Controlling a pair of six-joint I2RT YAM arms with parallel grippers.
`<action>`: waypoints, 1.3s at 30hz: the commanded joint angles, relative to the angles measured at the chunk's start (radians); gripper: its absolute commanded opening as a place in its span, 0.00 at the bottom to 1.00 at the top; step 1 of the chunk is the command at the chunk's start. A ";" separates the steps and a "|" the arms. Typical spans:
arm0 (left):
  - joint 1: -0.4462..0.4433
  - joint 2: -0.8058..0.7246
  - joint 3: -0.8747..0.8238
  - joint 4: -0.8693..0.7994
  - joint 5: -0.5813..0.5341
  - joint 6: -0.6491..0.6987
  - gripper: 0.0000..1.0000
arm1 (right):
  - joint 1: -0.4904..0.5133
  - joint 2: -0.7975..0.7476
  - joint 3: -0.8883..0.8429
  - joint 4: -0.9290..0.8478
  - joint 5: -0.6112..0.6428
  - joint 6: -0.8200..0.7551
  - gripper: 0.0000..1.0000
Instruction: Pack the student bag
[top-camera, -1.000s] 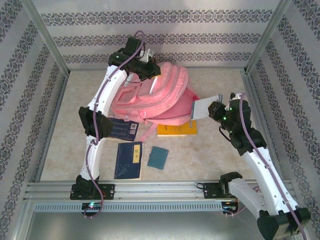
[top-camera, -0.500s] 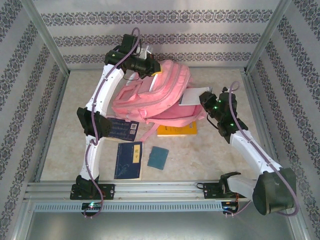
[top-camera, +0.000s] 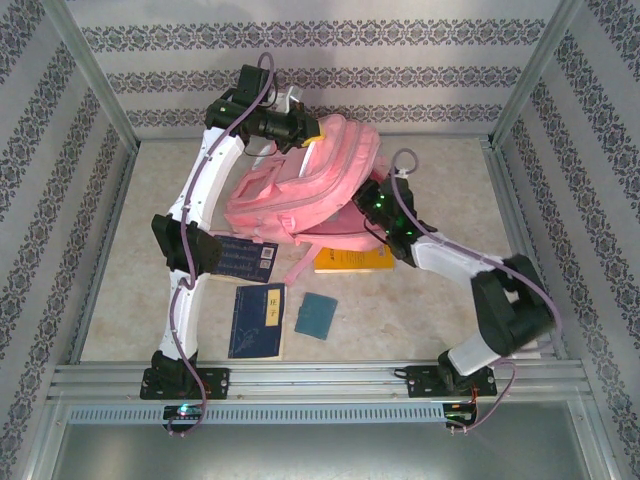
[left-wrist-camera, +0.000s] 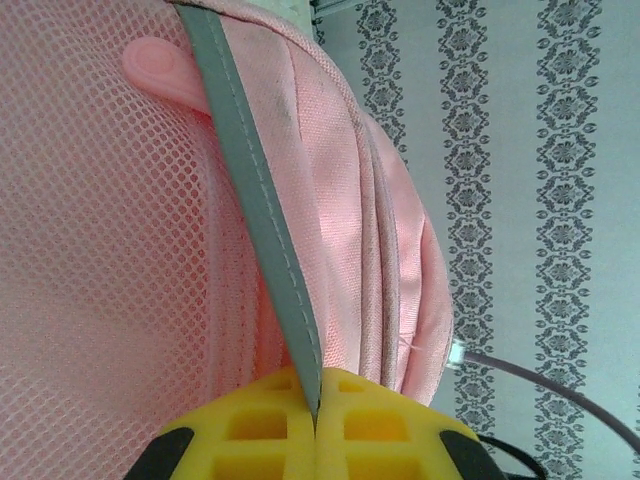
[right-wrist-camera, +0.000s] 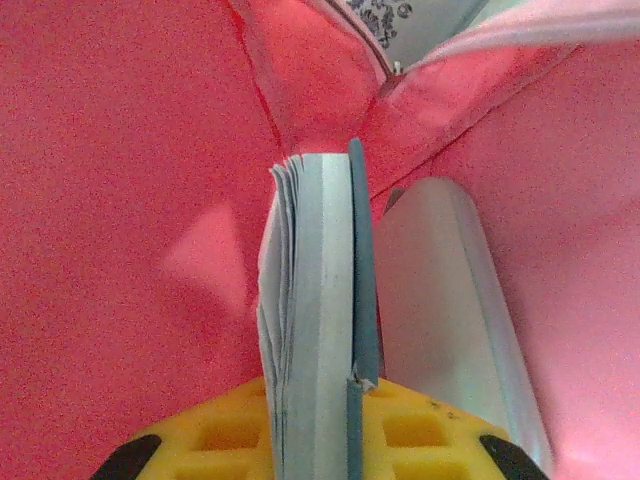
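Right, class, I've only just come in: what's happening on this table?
A large pink fabric backpack is being packed. The left hand is shut on the bag's grey reflective strip. The right hand grips a thin grey-covered book inside the bag. A yellow book, a dark blue booklet and a small teal notebook lie on the table.

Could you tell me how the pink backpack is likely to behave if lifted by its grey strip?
Probably floppy: the student bag slumps in soft folds on the table. Its mesh and thin fabric suggest it is light for its size. Pinched by the left gripper on one narrow grey strip, it would likely hang lopsided.
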 joint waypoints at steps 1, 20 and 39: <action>0.011 -0.021 0.074 0.163 0.103 -0.043 0.00 | 0.014 0.145 0.069 0.242 0.042 0.061 0.00; 0.074 0.061 0.114 0.209 0.095 -0.094 0.00 | 0.037 0.196 0.179 0.066 -0.116 -0.155 0.67; 0.063 0.097 0.115 0.095 -0.030 -0.024 0.02 | -0.099 -0.381 -0.130 -0.473 -0.028 -0.316 0.55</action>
